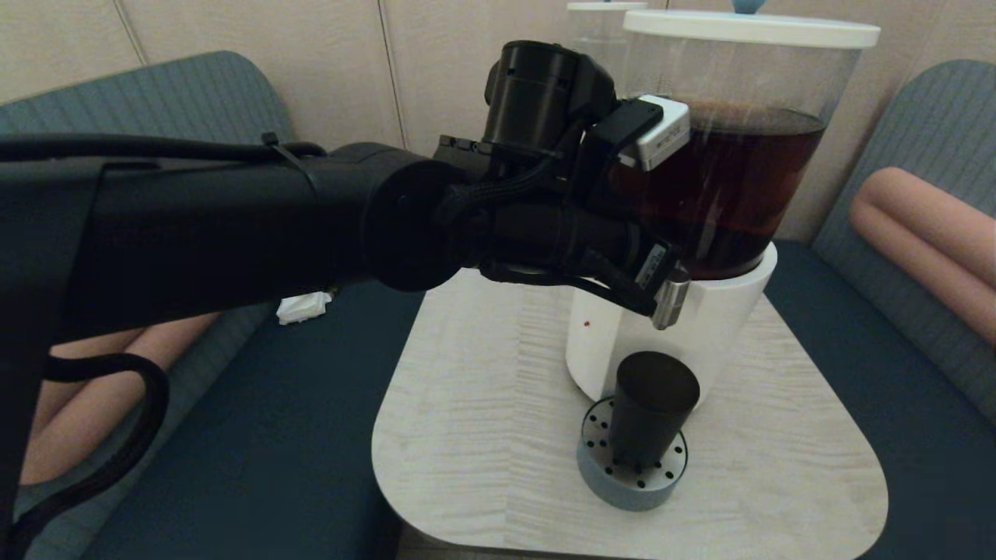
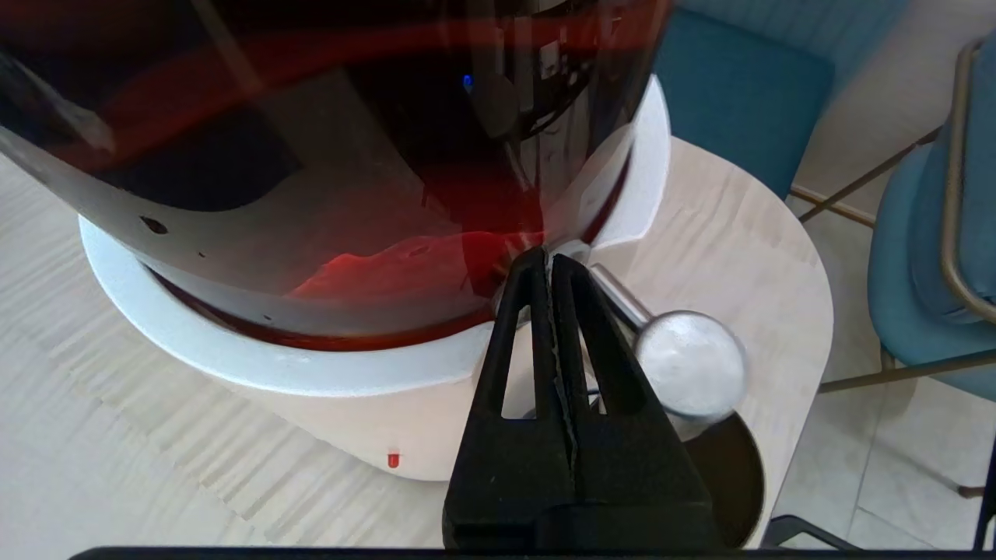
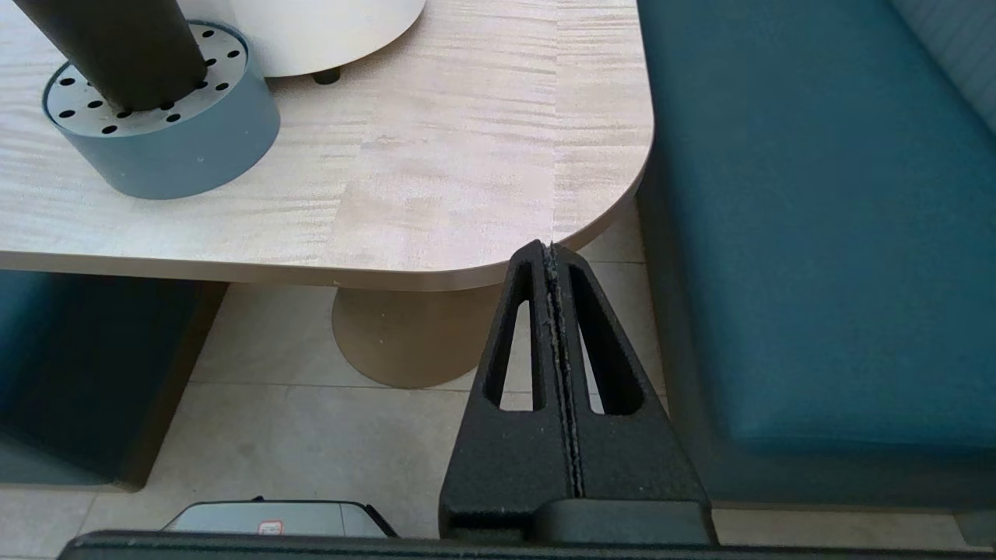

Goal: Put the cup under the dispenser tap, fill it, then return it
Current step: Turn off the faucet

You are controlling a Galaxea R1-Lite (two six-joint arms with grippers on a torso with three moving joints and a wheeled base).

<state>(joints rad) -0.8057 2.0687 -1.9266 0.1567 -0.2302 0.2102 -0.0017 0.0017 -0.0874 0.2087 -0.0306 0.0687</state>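
Where the teal upholstered bench seating (image 1: 311, 435) wraps around it, 1 pale wood-grain table with rounded corners (image 1: 482, 435) stands on a round pedestal over a tiled floor, with beige panelled wall behind. A crumpled white tissue (image 1: 303, 307) lies on the bench at the left. The robot's left arm reaches across from the left; the left gripper (image 2: 545, 260) has its 2 black fingers pressed together, tips up against the dispenser's tank beside the short brushed-steel dispenser tap (image 1: 669, 303) and its round lever knob (image 2: 689, 365). 1 big white-based dispenser with a clear tank (image 1: 724, 187) holds dark brown liquid to roughly 2 thirds of its height. Below the tap, 1 dark smoky plastic tumbler cup (image 1: 650, 416) stands upright on 1 round grey-blue perforated drip tray (image 1: 630, 486); whether it holds liquid I cannot tell. Off the table's right corner, the right gripper (image 3: 551, 253) hangs low over the floor, fingers closed on nothing.
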